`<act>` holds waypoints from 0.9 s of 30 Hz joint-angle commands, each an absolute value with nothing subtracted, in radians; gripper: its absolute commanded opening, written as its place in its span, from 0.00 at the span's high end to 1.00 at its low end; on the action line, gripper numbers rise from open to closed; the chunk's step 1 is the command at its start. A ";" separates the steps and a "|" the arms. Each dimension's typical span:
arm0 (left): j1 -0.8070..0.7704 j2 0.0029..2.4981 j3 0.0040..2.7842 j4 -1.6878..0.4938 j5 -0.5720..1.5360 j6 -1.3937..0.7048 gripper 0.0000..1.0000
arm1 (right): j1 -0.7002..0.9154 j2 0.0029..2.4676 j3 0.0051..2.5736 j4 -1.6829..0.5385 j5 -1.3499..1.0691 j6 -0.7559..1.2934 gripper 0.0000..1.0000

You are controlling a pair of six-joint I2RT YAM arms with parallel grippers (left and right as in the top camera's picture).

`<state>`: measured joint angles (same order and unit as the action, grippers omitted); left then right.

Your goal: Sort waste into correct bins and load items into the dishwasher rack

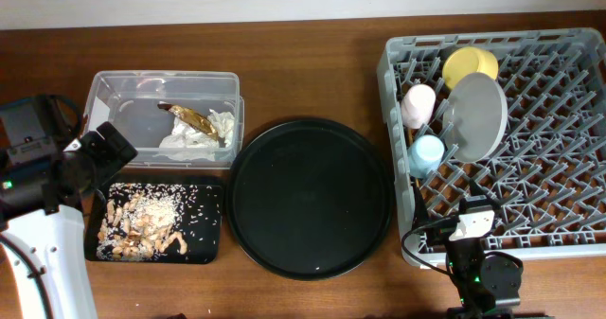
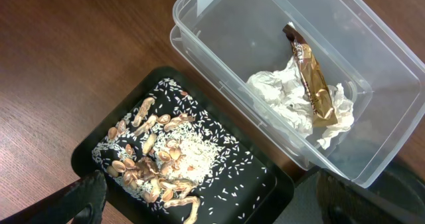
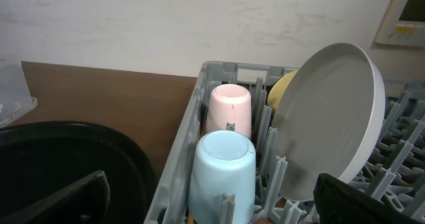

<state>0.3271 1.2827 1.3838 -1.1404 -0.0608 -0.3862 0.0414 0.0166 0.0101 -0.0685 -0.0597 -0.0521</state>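
The clear tub (image 1: pixel 114 92) holds crumpled white napkins (image 1: pixel 204 134) and a gold-brown wrapper; both show in the left wrist view (image 2: pixel 282 94) (image 2: pixel 312 78). The small black tray (image 1: pixel 210 229) holds beige food scraps and rice (image 1: pixel 142 226) (image 2: pixel 166 164). My left gripper (image 1: pixel 99 182) (image 2: pixel 219 207) is open and empty above this tray's left end. The grey rack (image 1: pixel 568 248) holds the pink cup (image 1: pixel 418 103) (image 3: pixel 230 108), light-blue cup (image 1: pixel 427 152) (image 3: pixel 222 171), yellow bowl (image 1: pixel 470 63) and grey plate (image 1: pixel 476 115) (image 3: pixel 329 117). My right gripper (image 1: pixel 476 210) (image 3: pixel 212 207) is open and empty at the rack's front left. The chopsticks do not show clearly.
A large round black tray (image 1: pixel 309 198) lies between the bins and the rack and shows at the left of the right wrist view (image 3: pixel 60 161). The wooden table (image 1: pixel 312 68) runs to a pale wall at the back.
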 commanded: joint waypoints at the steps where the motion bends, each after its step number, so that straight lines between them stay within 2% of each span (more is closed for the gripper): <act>1: 0.318 1.269 1.378 -1.139 -0.072 -0.392 0.01 | 0.046 0.011 0.006 -0.075 -0.043 -0.047 0.01; 5: 0.228 1.204 1.375 -1.139 -0.072 -0.392 0.01 | 0.046 0.011 0.006 -0.075 -0.044 -0.047 0.01; 13: -0.128 1.013 1.369 -1.143 -0.076 -0.390 0.01 | 0.046 0.011 0.006 -0.075 -0.043 -0.047 0.01; 18: -0.185 0.820 1.176 -1.124 -0.039 -0.400 0.01 | 0.046 0.011 0.006 -0.075 -0.043 -0.047 0.01; 22: -0.185 0.617 0.875 -0.897 -0.041 -0.411 0.01 | 0.046 0.011 0.006 -0.075 -0.043 -0.047 0.01; 27: -0.182 0.349 0.480 -0.375 -0.049 -0.411 0.01 | 0.046 0.011 0.006 -0.075 -0.043 -0.047 0.01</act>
